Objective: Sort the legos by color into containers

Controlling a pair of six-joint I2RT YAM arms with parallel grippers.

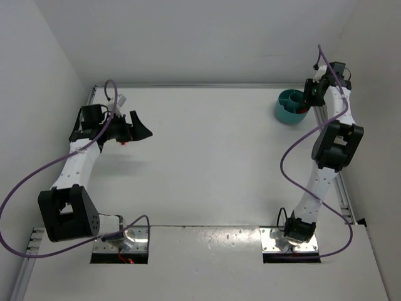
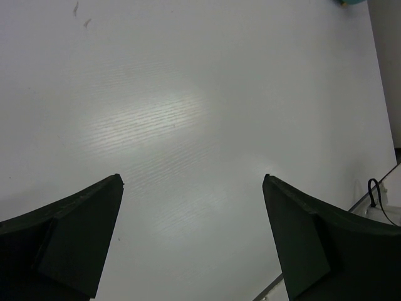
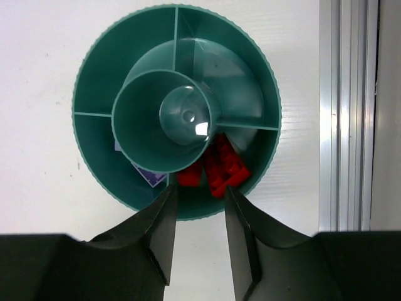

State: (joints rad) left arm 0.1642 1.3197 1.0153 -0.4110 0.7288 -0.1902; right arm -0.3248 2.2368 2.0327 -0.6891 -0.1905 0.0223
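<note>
Surroundings: white counter [image 1: 200, 157], walled on three sides. An aluminium rail [image 3: 348, 113] runs along its right edge, just beside the tub. Purple cables [image 1: 285, 160] loop off both arms. Nothing lies between the left hand and the counter below it.

Teal tub [image 1: 287, 111]: far right corner of the counter, upright, close to the rail. Divided into outer compartments around a round centre well.

Right hand [image 3: 199, 194]: hangs directly over the near rim of the tub, fingers [image 3: 160, 232] parted with a narrow gap, nothing between them; released. The red legos [image 3: 222, 168] lie in the outer compartment just ahead of the fingertips, piled against the centre well.

Left hand [image 2: 193, 179]: well apart from the tub, over the far left of the counter. Jaws spread wide, bare counter between them; released, holding nothing.

View differences:
- Only the right wrist view shows clearly inside the tub: the red legos, and something bluish-purple [image 3: 147, 172] in the neighbouring compartment to the left, partly hidden by the centre well; cannot tell what it is.
- The top view shows the tub's side, dividers and centre well, only its right edge covered by the right hand.
- The top view shows a red spot [image 1: 123, 142] under the left wrist; too small to identify.
</note>
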